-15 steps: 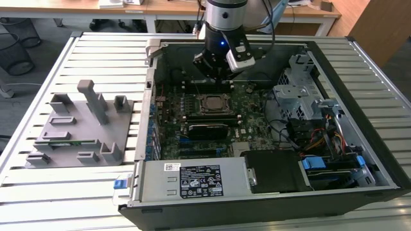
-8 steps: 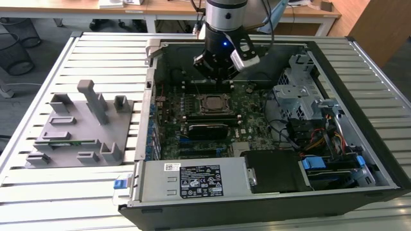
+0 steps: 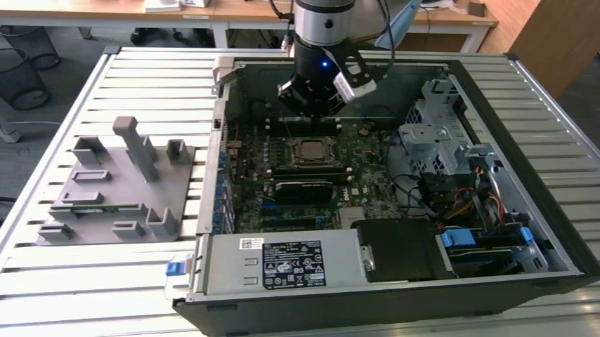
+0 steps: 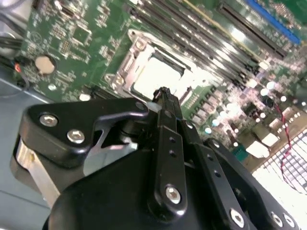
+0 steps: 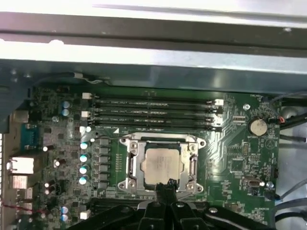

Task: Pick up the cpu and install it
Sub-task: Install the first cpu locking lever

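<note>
- Closest to the lens in both wrist views is my gripper [image 4: 163, 92], its black links folded inward and the two fingertips [image 5: 166, 184] meeting with no gap I can make out; I read it as closed and holding nothing.
- Its tip hangs just over the near edge of the cpu [image 5: 160, 165], which lies flat inside the metal frame of the socket [image 5: 129, 164] on the motherboard [image 5: 240, 158], low in the open case in the exterior view.
- That chip shows a pale silvery square lid with a thin darker border, sitting level and square to the frame. In the second wrist view it glares almost white.
- Whether the frame is latched over it, I cannot tell.
- My main worry is that a downward push would load the contacts beneath if the chip is not fully seated.
- Closed tips dragged sideways could scratch the lid or nudge the chip crooked in its seat.
- A wide swing risks clipping the memory slots [image 5: 153, 112] just beyond the socket, or the row of capacitors [image 5: 84, 155] beside it.
</note>
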